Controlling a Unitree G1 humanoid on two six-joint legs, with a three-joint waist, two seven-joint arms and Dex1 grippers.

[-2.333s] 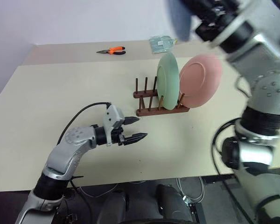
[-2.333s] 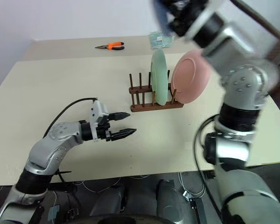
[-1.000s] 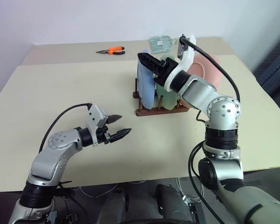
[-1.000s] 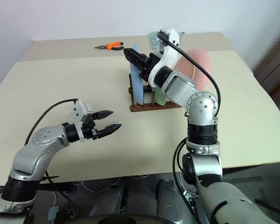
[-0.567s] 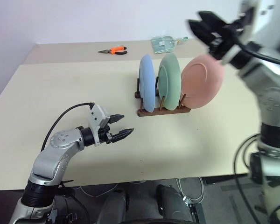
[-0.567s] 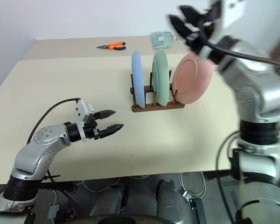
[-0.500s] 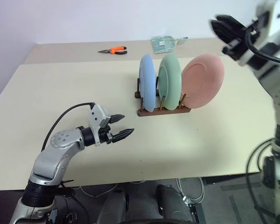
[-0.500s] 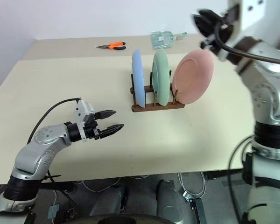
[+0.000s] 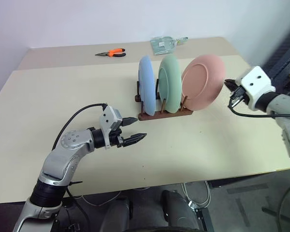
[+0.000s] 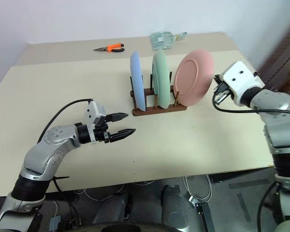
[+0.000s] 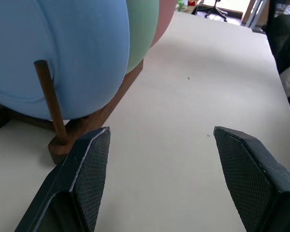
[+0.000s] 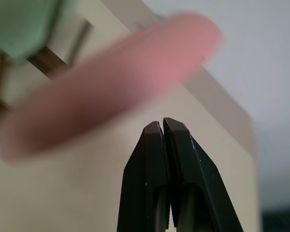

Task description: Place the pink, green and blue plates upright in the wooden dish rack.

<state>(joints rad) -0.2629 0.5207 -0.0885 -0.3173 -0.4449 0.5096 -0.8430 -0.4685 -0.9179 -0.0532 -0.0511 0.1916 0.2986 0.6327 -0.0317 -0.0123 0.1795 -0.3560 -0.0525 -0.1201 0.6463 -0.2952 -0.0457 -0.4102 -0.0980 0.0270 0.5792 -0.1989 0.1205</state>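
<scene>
Plates in wooden dish rack [image 9: 164,112] (blue, green, pink).
Left gripper [image 9: 134,130] gapes empty; right gripper [image 12: 163,126] pinched closed, empty.

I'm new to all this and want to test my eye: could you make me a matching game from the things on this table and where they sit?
Things:
1. blue plate
2. green plate
3. pink plate
4. orange pliers

Places:
A. far side of the table
B. rack end nearest the robot's right arm, leaning
C. middle of the rack
D. rack end nearest the robot's left arm

Pairs: 1-D, 2-C, 3-B, 4-A
</scene>
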